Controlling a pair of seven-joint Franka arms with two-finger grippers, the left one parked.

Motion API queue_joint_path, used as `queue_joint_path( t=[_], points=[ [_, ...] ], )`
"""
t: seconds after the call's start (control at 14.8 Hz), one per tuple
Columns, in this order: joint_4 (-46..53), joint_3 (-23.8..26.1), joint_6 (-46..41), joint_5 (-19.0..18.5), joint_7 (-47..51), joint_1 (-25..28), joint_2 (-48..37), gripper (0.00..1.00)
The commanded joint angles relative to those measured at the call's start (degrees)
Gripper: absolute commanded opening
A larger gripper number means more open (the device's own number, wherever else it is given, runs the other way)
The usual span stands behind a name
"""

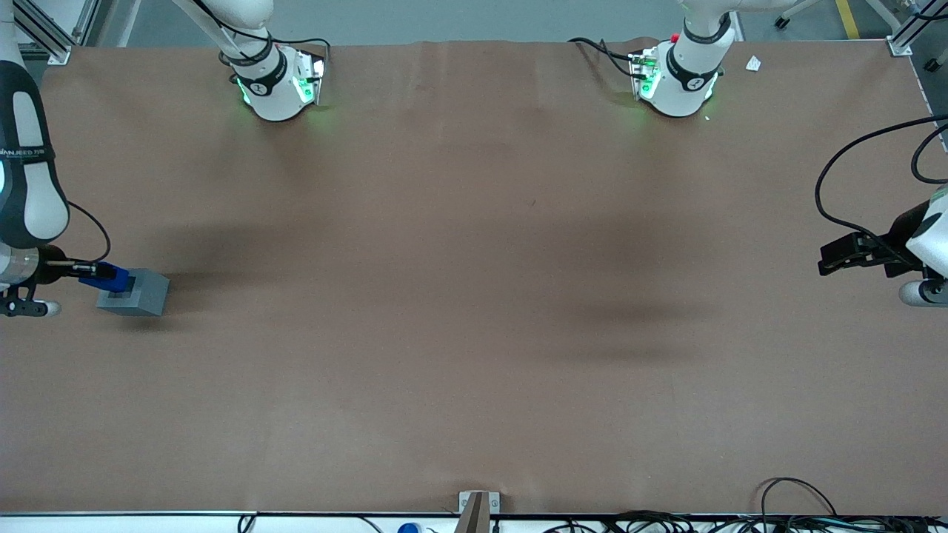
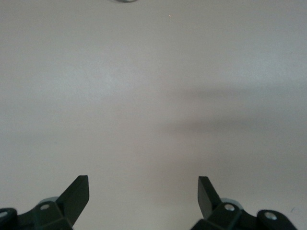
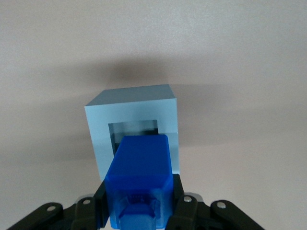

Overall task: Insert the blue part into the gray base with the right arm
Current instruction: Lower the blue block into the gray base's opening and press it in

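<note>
Claw (image 3: 139, 211) clamped on blue part (image 3: 140, 179), held above gray base (image 3: 132, 127) recess; apparently not seated.

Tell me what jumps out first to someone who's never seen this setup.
The bright blue part stands out, clamped in the right arm's gripper just above the gray base, its tip over the base's square recess. That pair sits at the working arm's end of the brown table.
</note>
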Motion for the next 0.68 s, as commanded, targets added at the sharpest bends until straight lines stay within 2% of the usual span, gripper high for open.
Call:
queue_joint_path(
  t=[0.0, 0.61],
  points=[
    [1.01, 0.78, -0.74, 0.73, -0.50, -0.19, 0.86, 0.00],
    [1.01, 1.04, -0.56, 0.56, -1.21, -0.01, 1.03, 0.00]
  ],
)
